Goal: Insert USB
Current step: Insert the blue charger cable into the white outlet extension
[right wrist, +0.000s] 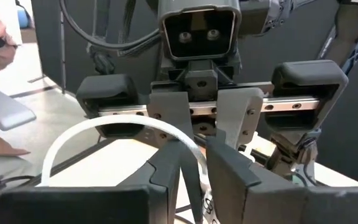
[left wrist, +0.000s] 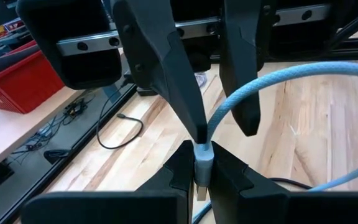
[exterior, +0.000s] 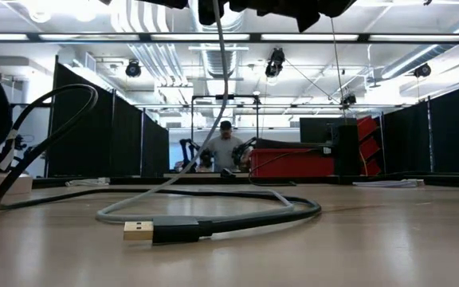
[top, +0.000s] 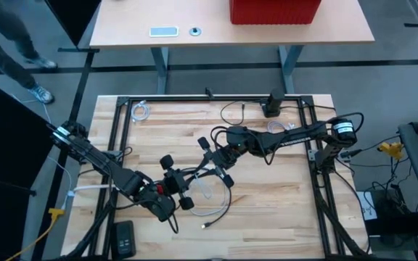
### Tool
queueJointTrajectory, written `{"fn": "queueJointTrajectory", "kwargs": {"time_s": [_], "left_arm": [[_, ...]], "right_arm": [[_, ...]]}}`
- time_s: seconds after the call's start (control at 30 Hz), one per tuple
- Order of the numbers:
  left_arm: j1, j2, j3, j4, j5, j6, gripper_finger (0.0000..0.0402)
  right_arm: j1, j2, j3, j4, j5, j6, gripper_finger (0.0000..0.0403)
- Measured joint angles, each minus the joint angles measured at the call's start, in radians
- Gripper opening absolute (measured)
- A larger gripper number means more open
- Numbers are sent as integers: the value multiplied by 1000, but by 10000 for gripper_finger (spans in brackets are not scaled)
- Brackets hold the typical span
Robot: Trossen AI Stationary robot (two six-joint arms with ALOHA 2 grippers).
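Wooden table point(top: 267, 217): at its centre, left gripper point(left wrist: 202, 165) and right gripper point(right wrist: 191, 165) face each other, the left clamped on the pale USB cable point(left wrist: 272, 78), the right part open around it; its loose plug point(exterior: 140, 231) lies flat.

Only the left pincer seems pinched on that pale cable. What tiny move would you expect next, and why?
Probably a slight regrip: the left pincer holds the pale cable's plug, the right pincer is part open around the cable close by, and no socket is visible near them.
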Motion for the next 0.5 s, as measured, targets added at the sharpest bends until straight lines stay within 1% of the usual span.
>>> {"fn": "queueJointTrajectory", "kwargs": {"time_s": [0.13,0.23,0.3,0.43,0.5], "left_arm": [[0,0,0,0,-1,-1,17],[0,0,0,0,0,-1,17],[0,0,0,-1,0,-1,17],[0,0,0,-5,5,-1,17],[0,0,0,-8,12,-1,17]], "right_arm": [[0,0,0,0,8,-11,66],[0,0,0,0,13,-15,59],[0,0,0,1,16,-21,47],[0,0,0,3,23,-23,11],[0,0,0,4,35,-23,5]]}}
